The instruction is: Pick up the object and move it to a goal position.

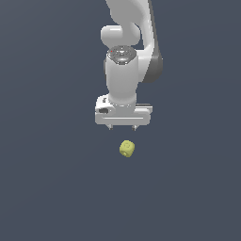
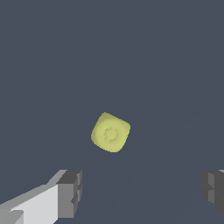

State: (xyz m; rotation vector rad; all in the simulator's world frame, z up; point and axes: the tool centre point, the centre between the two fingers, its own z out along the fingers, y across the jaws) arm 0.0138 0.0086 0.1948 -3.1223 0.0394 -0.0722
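One small yellow-green cube (image 1: 126,148) is the only loose thing on the dark grey surface (image 1: 47,188), and it is the landmark here. The gripper (image 1: 122,127) hangs a little above the cube and apart from it, with no contact. In the exterior view the cube sits slightly toward that view's right of the middle between the fingertips. The wrist view shows the cube (image 2: 110,132) turned at an angle to the fingers (image 2: 70,192), with a round dimple on its upper face, and it lies ahead of the gap between them, not inside it.

The claw stands wide: the two fingers are far apart, much wider than the cube, and they hold nothing.

As I judge it, the task is at an early stage. The arm is near the cube, but nothing is grasped or lifted yet. What is left is to center over the cube, go down around it, close, lift, and carry it to the goal. No goal marker is visible in either picture.
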